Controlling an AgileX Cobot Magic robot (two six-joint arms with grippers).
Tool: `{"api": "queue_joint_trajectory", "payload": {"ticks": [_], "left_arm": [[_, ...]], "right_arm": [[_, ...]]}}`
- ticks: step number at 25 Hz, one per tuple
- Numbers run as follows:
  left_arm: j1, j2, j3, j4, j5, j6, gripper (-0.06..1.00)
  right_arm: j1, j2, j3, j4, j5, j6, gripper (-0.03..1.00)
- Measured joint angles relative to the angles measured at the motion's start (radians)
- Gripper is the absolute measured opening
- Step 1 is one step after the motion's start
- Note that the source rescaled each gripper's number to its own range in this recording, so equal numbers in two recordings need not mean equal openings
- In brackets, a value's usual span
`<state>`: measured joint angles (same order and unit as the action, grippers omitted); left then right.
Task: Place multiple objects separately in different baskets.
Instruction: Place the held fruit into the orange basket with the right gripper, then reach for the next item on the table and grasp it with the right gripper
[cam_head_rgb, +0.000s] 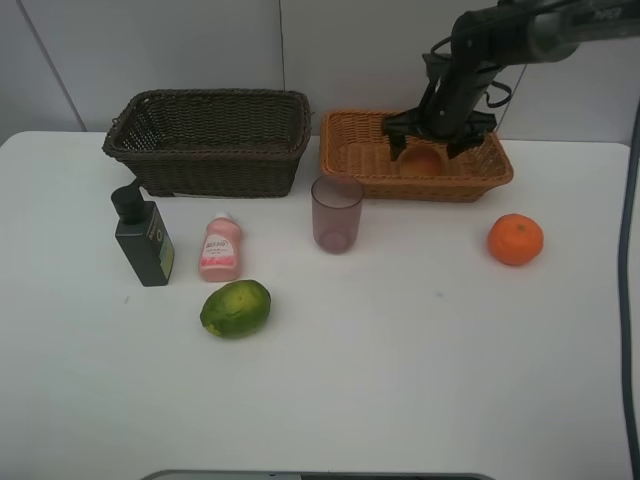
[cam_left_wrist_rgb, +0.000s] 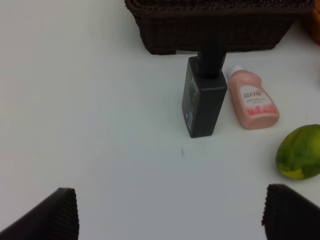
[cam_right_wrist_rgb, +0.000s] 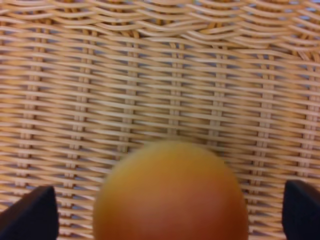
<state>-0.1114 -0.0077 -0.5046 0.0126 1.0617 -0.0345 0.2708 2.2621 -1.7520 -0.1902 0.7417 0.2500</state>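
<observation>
Currently my right gripper (cam_head_rgb: 432, 143) hangs inside the tan basket (cam_head_rgb: 440, 188), behind and right of the cup (cam_head_rgb: 336, 213), jaws spread wide. The apple (cam_head_rgb: 422, 160) sits between them on the basket floor. The wrist view shows a gap on each side, so it is not gripped. Looks like a release pose: fruit seems meant for this basket, and the apple reads as delivered. I see nothing else in there.

The dark basket (cam_head_rgb: 215, 165), behind-left of the cup, looks empty, though its front wall hides part of the floor. Probably it is for the bottles.

My left gripper (cam_left_wrist_rgb: 170, 215) is spread open too, holding nothing, over the bare table (cam_head_rgb: 400, 380).

Not yet sorted:
- orange (cam_head_rgb: 515, 239), right of the cup
- pink bottle (cam_head_rgb: 220, 248), left of the cup
- pump bottle (cam_head_rgb: 145, 240), further left
- green fruit (cam_head_rgb: 235, 308), front-left of the cup

None of them touch.
</observation>
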Motion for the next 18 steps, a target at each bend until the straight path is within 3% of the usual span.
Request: {"api": "queue_joint_trajectory", "payload": {"ticks": [5, 13, 18], "left_arm": [[0.0, 0.0, 0.0, 0.0, 0.0, 0.0, 0.95], [0.0, 0.0, 0.0, 0.0, 0.0, 0.0, 0.95], [0.0, 0.0, 0.0, 0.0, 0.0, 0.0, 0.95]], "right_arm": [[0.005, -0.054, 0.0, 0.008, 0.055, 0.0, 1.0], [0.025, -0.161, 0.001, 0.026, 0.268, 0.0, 1.0], [0.025, -0.254, 0.119, 0.011, 0.284, 0.0, 1.0]]}}
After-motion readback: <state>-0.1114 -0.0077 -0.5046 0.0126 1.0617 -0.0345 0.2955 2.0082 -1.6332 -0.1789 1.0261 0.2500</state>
